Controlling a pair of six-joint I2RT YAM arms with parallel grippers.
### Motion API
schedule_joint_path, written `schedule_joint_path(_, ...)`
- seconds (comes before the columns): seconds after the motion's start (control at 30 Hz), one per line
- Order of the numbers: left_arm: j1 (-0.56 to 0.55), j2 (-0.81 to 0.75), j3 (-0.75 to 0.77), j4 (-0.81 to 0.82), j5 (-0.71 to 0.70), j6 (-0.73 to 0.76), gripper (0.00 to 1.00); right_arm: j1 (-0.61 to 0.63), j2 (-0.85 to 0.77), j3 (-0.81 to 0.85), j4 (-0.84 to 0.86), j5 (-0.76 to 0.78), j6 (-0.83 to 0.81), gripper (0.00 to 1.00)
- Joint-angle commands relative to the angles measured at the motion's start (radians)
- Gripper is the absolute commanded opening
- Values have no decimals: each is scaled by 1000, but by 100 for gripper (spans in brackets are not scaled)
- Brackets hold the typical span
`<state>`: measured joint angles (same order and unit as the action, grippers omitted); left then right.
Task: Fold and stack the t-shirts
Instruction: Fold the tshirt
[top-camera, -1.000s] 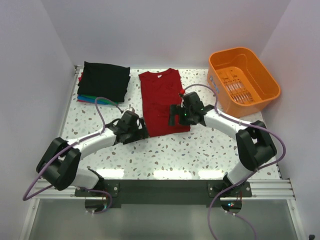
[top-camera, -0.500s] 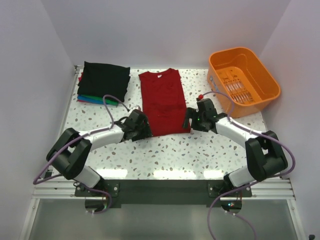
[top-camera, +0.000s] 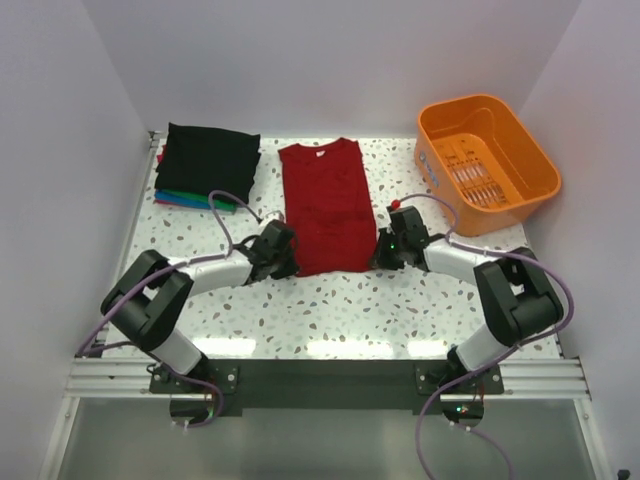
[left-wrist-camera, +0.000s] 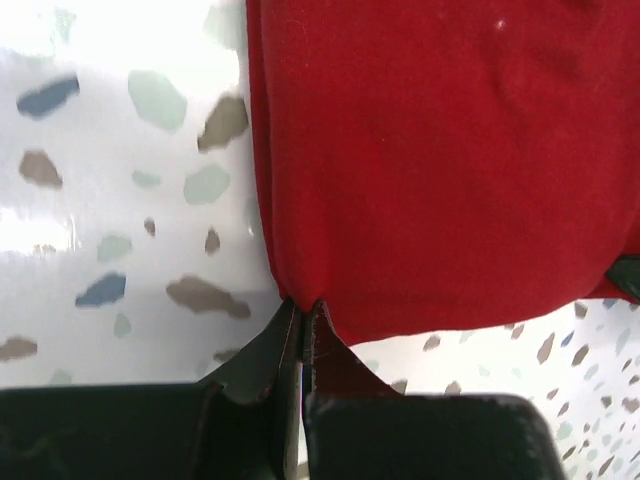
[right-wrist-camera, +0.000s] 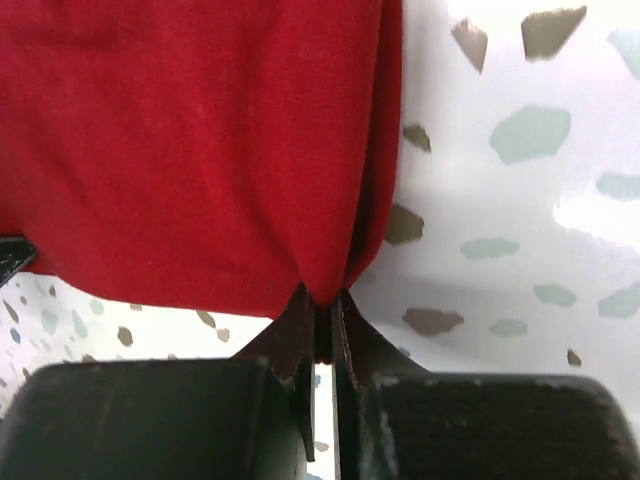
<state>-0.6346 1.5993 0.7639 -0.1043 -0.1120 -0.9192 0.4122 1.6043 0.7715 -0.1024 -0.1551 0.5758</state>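
Since a second ago both arms have moved out to the near corners of the dark red t-shirt (top-camera: 322, 205), which lies flat on the counter (top-camera: 330, 300) beside the folded stack (top-camera: 205, 168), and the left tool (left-wrist-camera: 303, 308) and right tool (right-wrist-camera: 322, 300), then spread apart, now clamp its hem corners.

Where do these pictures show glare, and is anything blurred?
Left wrist view: glare whitens the table at the upper left. Right wrist view: a bright patch at the right edge; the dark red t-shirt is sharp. Top external view: bright glare patches along the table's near edge, soft shadows.
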Motion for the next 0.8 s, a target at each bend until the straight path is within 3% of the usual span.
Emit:
schedule_joint_path(0.0, -62, -59, -89, -43, -5, 10, 0, 4, -96, -87, -34, -21, -2, 0)
schedule_joint_path(0.2, -202, -314, -215, -133, 18, -26, 0, 2, -420, -239, -239, -60, -28, 0)
schedule_joint_path(0.3, -331, -429, -227, -227, 11, -87, 0, 5, -606, -281, -390, -107, -31, 0)
schedule_joint_path(0.47, -425, -564, -190, -310, -11, -152, 0, 7, -826, -267, -575, -130, -4, 0)
schedule_joint_path(0.6, -424, -591, -69, -413, -164, -121, 0, 5, -831, -132, -586, -46, 3, 0)
schedule_joint_path(0.77, -346, -543, 95, -463, -334, -66, 0, 4, -652, 78, -456, 32, -10, 0)
